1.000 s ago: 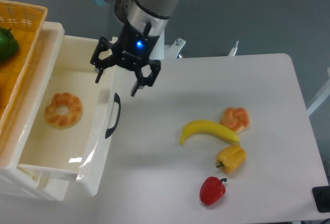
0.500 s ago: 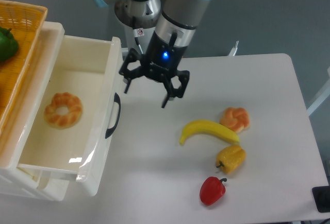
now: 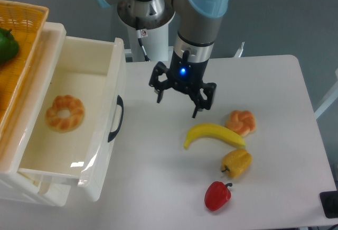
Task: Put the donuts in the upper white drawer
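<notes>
Drawer: the upper white drawer [image 3: 113, 61] is pulled out at the left; the ring donut [image 3: 64, 113] lies flat on its floor, so I count that half as done.
Remaining piece: the twisted donut [image 3: 241, 122] sits on the table [image 3: 274, 82], right of centre, its lower left edge touching or nearly touching the tip of the banana [image 3: 213, 134].
Claw: the gripper [image 3: 177, 102] hangs over bare table between drawer and fruit, fingers spread wide, nothing between them.
Step in hand, as I judge it: carry across to the twisted donut and line up for the pick.
How I'd do it: come in from above, centred on the knot, and set the fingers so neither lands on the banana side; close on the ridged flanks.
Neighbours: yellow pepper [image 3: 237, 163] just below the banana, red pepper [image 3: 218, 195] nearer the front edge; both clear of my approach.
Watch for: dragging the banana along on the lift.
Afterwards: lift high enough to clear the drawer's front wall and black handle [image 3: 116, 119] before release.
</notes>
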